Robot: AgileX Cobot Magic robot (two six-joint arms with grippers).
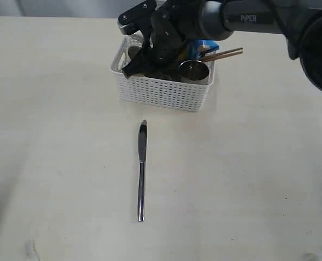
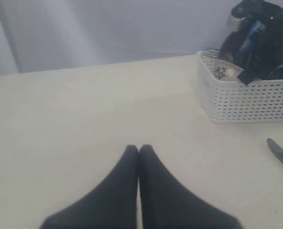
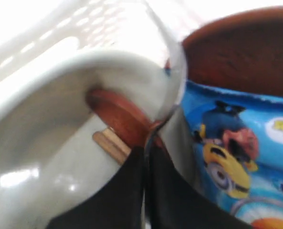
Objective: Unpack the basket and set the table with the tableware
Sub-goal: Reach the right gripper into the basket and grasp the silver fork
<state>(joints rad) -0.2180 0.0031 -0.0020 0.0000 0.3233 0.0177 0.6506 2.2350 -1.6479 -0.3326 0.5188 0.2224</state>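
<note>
A white lattice basket (image 1: 163,93) stands on a pale desk (image 1: 52,141). A steel knife (image 1: 141,171) lies alone on the desk, near the basket but apart from it, one end pointing towards it.

The basket holds the rest of the tableware. A cream bowl (image 3: 41,143) sits against one wall with a reddish-brown wooden spoon (image 3: 113,113) lying in it. A steel cup (image 1: 194,70) stands upright by the front wall. Brown chopsticks (image 1: 226,54) poke out over the rim. A blue chip bag (image 3: 236,148) lies beside the bowl, and a brown plate (image 3: 241,52) shows beyond the bag. A fork's tines can be made out over the rim.

The right claw (image 3: 146,147) is down inside the basket. Its black fingers are pressed almost together, with the tips at the spoon's edge by the bowl's rim. Whether they truly pinch the spoon cannot be told. The left claw (image 2: 139,149) hangs over bare desk, well apart from the basket, pressed together on nothing.

The spoon looks light, stiff and not slippery, and is probably best taken by its narrow part. The bowl looks smooth, heavier and breakable, so a pinch over its rim seems safest. The cup is likely slick and should be gripped by its wall. The thin chopsticks may roll.
</note>
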